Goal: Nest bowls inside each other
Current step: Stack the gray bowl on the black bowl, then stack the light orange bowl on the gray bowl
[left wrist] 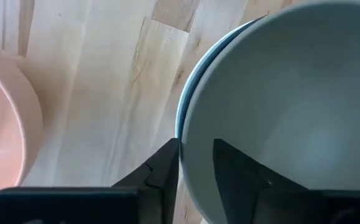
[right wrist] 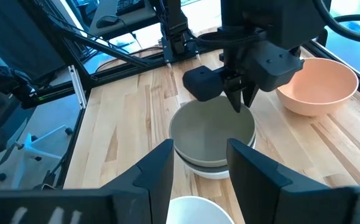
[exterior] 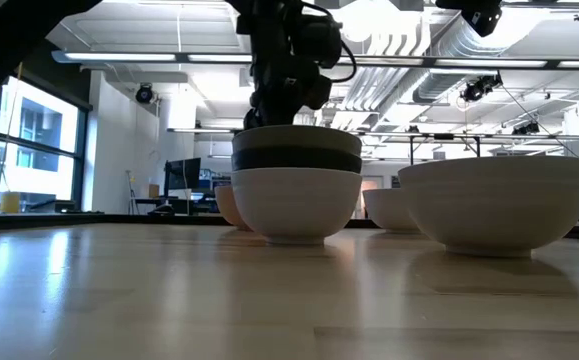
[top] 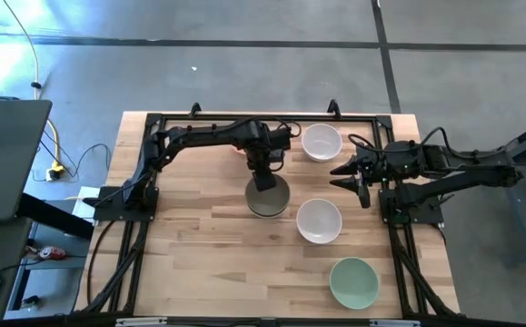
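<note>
A stack of three bowls (top: 268, 196) stands at mid-table: the olive-grey bowl (right wrist: 212, 129) on top, a black bowl (exterior: 297, 158) under it, a white bowl (exterior: 297, 205) at the bottom. My left gripper (top: 262, 174) stands at the stack's far rim, opening on the olive-grey bowl. The peach-orange bowl (right wrist: 318, 84) rests on its base just beyond, hidden under the left arm in the high view. My right gripper (top: 348, 173) hovers open at the table's right side, between two white bowls (top: 321, 142) (top: 319, 221). The pale green bowl (top: 353, 282) sits near the right front corner. My left gripper is letting go of the olive-grey bowl at its far rim (left wrist: 186, 134), one finger (left wrist: 229, 171) inside the bowl and one finger (left wrist: 166, 168) outside. The fingers come from above, pointing down. The bowl sits level, nested in the black bowl beneath it.
Black frame rails (top: 126, 195) run along the table's left, right and far edges. Bare wood (top: 199, 263) lies left of and in front of the stack. A laptop (top: 4, 159) and cables sit off the table's left side.
</note>
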### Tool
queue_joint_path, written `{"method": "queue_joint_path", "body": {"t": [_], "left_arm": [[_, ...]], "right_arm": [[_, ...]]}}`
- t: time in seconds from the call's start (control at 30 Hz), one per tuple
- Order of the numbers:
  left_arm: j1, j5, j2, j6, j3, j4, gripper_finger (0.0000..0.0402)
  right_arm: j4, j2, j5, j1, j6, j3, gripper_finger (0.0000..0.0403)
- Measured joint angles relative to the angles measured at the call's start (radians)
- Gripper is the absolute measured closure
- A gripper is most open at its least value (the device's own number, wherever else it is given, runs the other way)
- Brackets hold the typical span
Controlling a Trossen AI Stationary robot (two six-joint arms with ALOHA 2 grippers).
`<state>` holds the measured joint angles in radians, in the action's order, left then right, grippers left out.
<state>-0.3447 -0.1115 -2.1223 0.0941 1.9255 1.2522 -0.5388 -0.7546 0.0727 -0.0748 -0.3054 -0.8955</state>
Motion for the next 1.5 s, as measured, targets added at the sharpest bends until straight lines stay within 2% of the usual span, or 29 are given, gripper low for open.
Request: {"method": "queue_joint_path", "body": {"t": [0.17,0.37,0.6,0.7,0.9,1.1,1.3,1.5], "left_arm": [[0.0,0.001,0.0,0.003,0.015,0.011,0.0294],[0.0,0.009,0.001,-0.006,0.132,0.02,0.0271],[-0.028,0.167,0.003,-0.035,0.262,0.121,0.0251],[-0.074,0.239,0.003,-0.027,0.271,0.188,0.025],[-0.173,0.295,0.002,-0.01,0.264,0.262,0.025],[-0.275,0.299,0.002,-0.001,0.264,0.272,0.025],[-0.371,0.298,0.002,-0.001,0.264,0.271,0.025],[-0.46,0.23,0.001,-0.001,0.264,0.266,0.025]], "right_arm": [[0.0,0.0,0.0,0.0,0.0,0.0,0.0261],[0.0,0.0,0.0,0.0,0.0,0.0,0.0261],[-0.002,0.0,0.004,0.0,-0.005,0.0,0.0261],[-0.004,0.0,0.032,0.0,-0.007,0.0,0.0261],[-0.004,0.0,0.058,0.0,-0.008,0.0,0.0261],[-0.006,0.0,0.138,0.0,-0.034,0.0,0.0261],[-0.007,0.0,0.145,0.0,-0.054,0.0,0.0261],[0.004,0.0,0.164,0.003,-0.061,0.0,0.0261]]}}
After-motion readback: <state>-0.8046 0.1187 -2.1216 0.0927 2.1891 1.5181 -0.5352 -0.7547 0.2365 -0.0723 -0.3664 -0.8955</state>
